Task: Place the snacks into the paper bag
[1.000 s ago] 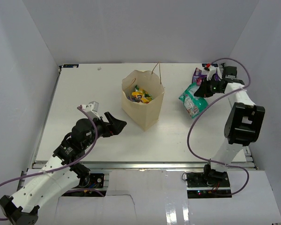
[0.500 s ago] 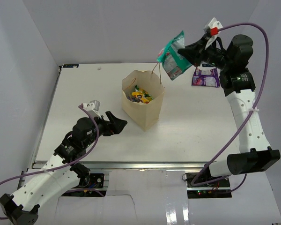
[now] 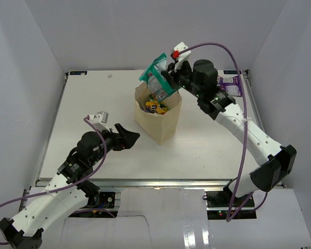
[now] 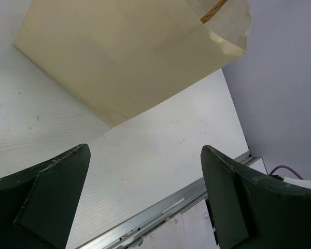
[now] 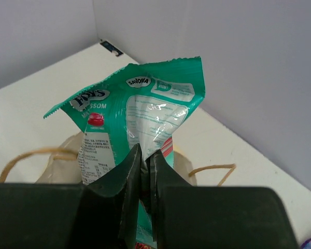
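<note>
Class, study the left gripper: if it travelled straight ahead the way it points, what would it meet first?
Most likely the paper bag, at its near side wall. The open left gripper aims at it across bare table, though its height is hard to judge.

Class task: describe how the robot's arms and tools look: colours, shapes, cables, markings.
The left arm and right arm have white shells with black joints. A thin purple cable loops along each. The left tool and right tool each have two dark wedge-shaped fingers. A small red tab sits by the right wrist.
</note>
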Motion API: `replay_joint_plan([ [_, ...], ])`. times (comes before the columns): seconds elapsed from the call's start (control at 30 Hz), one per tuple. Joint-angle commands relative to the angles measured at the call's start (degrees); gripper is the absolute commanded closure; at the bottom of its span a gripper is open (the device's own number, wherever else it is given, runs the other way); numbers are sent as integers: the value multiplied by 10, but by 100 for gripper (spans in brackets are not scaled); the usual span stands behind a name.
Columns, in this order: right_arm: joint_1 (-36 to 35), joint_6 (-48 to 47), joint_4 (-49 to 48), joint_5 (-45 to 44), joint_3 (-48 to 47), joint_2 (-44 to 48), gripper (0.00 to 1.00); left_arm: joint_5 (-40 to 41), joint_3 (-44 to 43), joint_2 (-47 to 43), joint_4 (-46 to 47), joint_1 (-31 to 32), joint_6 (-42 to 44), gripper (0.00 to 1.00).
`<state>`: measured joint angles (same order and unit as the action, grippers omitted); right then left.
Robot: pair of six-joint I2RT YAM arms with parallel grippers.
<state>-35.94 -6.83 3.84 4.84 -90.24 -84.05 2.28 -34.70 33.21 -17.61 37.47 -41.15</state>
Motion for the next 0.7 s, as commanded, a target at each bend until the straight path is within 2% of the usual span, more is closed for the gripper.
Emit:
replay_joint_plan([
  [0.0,-43,-24,-109,-142,26,16,92,-6,-22,-2,1,1,3,2],
  [0.13,-57,-50,-132,-171,75,18,91,-4,-26,-3,-1,1,6,2],
  [0.2,-58,-56,-126,-167,84,20,85,-1,-27,-3,-4,1,7,2],
  [0.23,-58,-58,-121,-164,94,22,72,-1,-28,-4,-5,1,8,2],
  [0.3,-58,-67,-110,-152,97,32,58,0,-30,-5,-6,1,9,2],
  [0.33,-57,-71,-102,-146,97,36,43,1,-30,-3,-7,1,10,2],
  [0.43,-51,-99,-78,-111,89,70,24,1,-34,-1,-6,1,12,2],
  [0.53,-5,-114,-39,-43,44,78,22,-1,-37,5,-8,1,17,2],
  [0.57,18,-108,12,20,15,73,22,-1,-37,7,-7,1,16,2],
  [0.6,75,-100,33,62,2,69,22,-1,-36,7,-7,1,16,2],
  [0.63,105,-102,79,147,-10,54,22,-1,-35,7,-7,1,15,2],
  [0.67,138,-98,79,173,-18,44,20,-2,-34,6,-7,1,15,2],
])
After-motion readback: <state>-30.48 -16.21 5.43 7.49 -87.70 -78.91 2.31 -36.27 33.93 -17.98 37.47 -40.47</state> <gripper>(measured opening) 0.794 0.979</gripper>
